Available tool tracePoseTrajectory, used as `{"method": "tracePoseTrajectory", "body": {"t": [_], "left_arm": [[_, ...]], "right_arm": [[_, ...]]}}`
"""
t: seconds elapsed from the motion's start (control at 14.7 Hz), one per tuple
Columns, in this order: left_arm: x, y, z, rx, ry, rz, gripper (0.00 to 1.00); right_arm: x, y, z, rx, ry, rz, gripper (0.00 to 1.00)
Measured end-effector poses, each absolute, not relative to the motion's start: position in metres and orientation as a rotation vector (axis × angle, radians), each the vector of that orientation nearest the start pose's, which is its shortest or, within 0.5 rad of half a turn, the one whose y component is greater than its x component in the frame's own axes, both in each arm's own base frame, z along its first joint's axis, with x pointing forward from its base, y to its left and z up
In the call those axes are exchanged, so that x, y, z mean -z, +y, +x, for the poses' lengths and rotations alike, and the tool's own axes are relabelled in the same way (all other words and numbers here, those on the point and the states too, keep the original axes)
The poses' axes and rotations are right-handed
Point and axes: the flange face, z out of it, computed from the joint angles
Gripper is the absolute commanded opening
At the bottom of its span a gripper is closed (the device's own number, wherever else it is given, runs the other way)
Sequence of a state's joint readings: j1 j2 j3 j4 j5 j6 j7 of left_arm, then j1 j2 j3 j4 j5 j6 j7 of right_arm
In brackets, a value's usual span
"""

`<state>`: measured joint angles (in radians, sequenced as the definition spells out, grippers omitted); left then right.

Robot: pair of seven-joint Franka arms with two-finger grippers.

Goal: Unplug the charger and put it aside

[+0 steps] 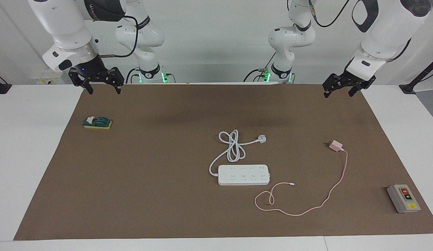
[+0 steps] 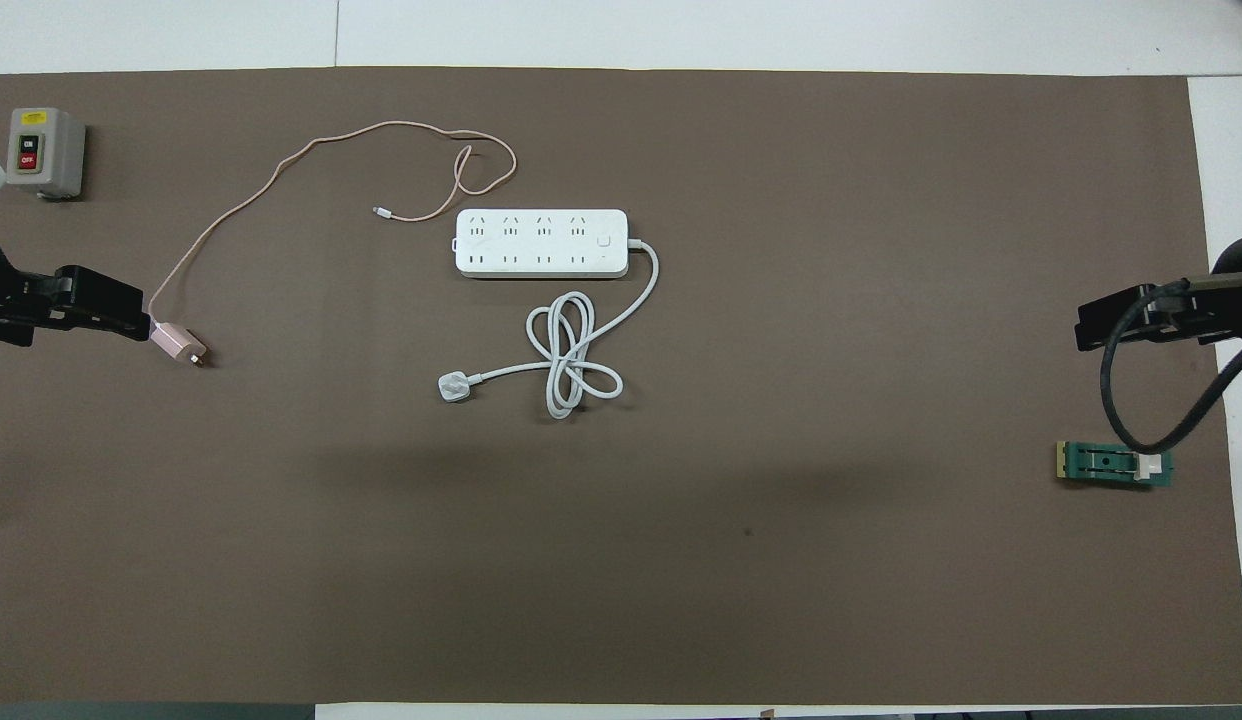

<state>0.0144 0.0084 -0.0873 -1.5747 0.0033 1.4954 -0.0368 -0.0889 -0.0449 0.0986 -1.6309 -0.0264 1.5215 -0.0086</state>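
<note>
**While both arms hang clear, charger lies unplugged on the mat**

Since its prongs are bare, the charger (image 1: 336, 145) is out of the power strip (image 1: 243, 174). It lies flat on the brown mat (image 1: 150, 209) at mid-height of the facing frame, toward the left arm's end and well apart from the strip. Prongs point toward the frame's upper middle.

Its pink cable (image 1: 343, 167) runs down the frame from the cube, curves along the lower part, makes a small loop and ends free just right of the strip's lower edge. Cable end is near the strip, not in it.

Left gripper (image 1: 337, 91): upper part of the facing frame, up in the air over the mat at its own end. Fingers spread, nothing between them. In the overhead frame its tip (image 2: 131, 318) shows just beside the charger (image 2: 169, 340), but the facing frame shows it raised, no contact.

Right gripper (image 1: 103, 91): upper part of the facing frame over the mat's corner at its own end. Fingers apart, empty; this arm waits.

Strip sits in the frame's lower centre. Its white cord is coiled above it, with the white plug (image 1: 261, 139) lying loose. Green block (image 1: 97, 122) lies below the right gripper. Grey switch box (image 1: 403, 198) sits low in the frame at the left arm's end.
</note>
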Motion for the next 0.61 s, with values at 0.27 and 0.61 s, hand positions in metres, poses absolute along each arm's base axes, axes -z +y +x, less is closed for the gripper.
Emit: {"method": "tracePoseTrajectory", "body": {"t": [0.27,0.61], "left_arm": [[-0.6108,-0.0424,0.5480,-0.134,0.065,-3.131,1.00],[-0.6109,-0.0436,0.5482,-0.130,0.069,-3.131,1.00]], "right_arm": [[-0.6165,0.0037,0.5344,-0.103,-0.028,-3.169,1.00],[-0.6165,0.0037,0.5344,-0.103,-0.028,-3.169,1.00]]}}
